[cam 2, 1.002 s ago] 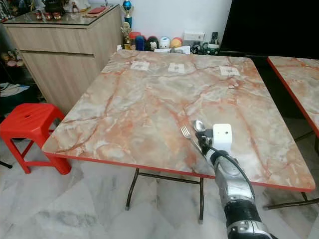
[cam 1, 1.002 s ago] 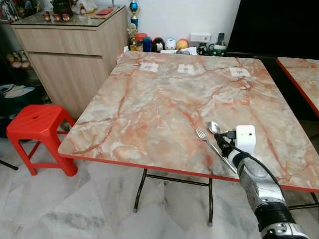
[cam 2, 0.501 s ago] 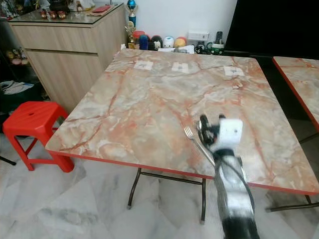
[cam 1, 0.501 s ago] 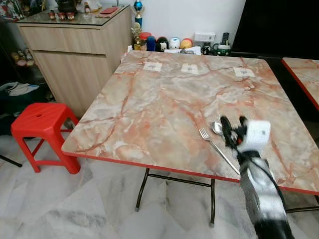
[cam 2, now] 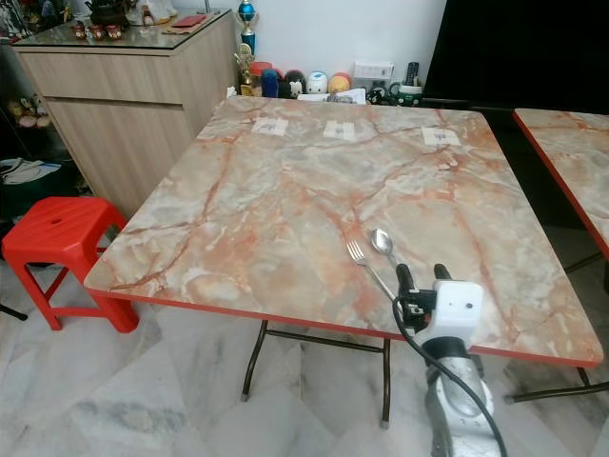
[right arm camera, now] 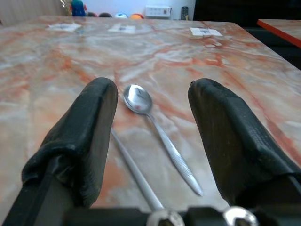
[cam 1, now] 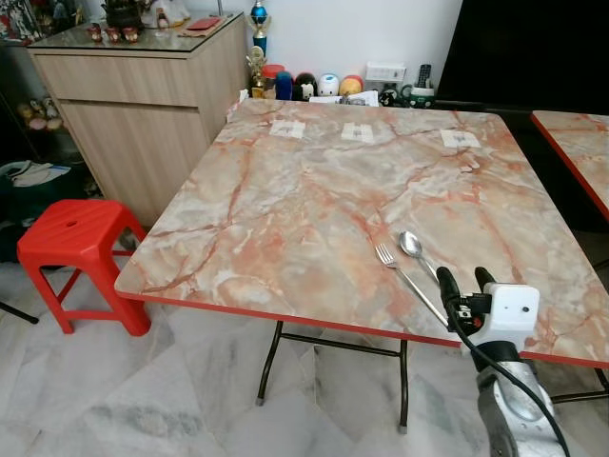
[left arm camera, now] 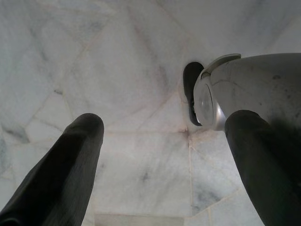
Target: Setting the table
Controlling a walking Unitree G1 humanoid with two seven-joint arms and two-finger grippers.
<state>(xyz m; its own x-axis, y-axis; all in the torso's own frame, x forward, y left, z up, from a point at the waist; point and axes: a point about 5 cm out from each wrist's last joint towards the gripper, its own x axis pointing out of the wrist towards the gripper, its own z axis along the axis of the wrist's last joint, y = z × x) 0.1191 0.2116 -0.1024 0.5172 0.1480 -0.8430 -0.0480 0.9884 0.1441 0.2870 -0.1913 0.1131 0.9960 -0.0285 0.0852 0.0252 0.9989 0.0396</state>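
- Where the head camera looks down across the marble-patterned table (cam 1: 314,190), a fork (cam 1: 404,277) and a spoon (cam 1: 415,249) lie side by side near the red-trimmed near edge, toward the right corner. The right gripper (cam 1: 464,282) hovers at that edge just behind the handles, its two black fingers apart and holding nothing. Most of the tabletop beyond the cutlery is bare, with three small paper squares (cam 1: 358,132) lined up along the far edge.
- To the table's left a red stool (cam 1: 71,243) stands on the pale marble floor (cam 1: 143,400) beside a wooden cabinet (cam 1: 143,105); a second table's edge (cam 2: 561,181) shows at the right, with a dark gap between the two.
- Seen from the right wrist, the spoon (right arm camera: 155,129) lies between the spread fingers (right arm camera: 89,136), its bowl pointing away, and the fork's handle (right arm camera: 134,176) runs close by one finger.
- Seen from the left wrist, the left gripper (left arm camera: 164,155) hangs over floor tiles with fingers apart.
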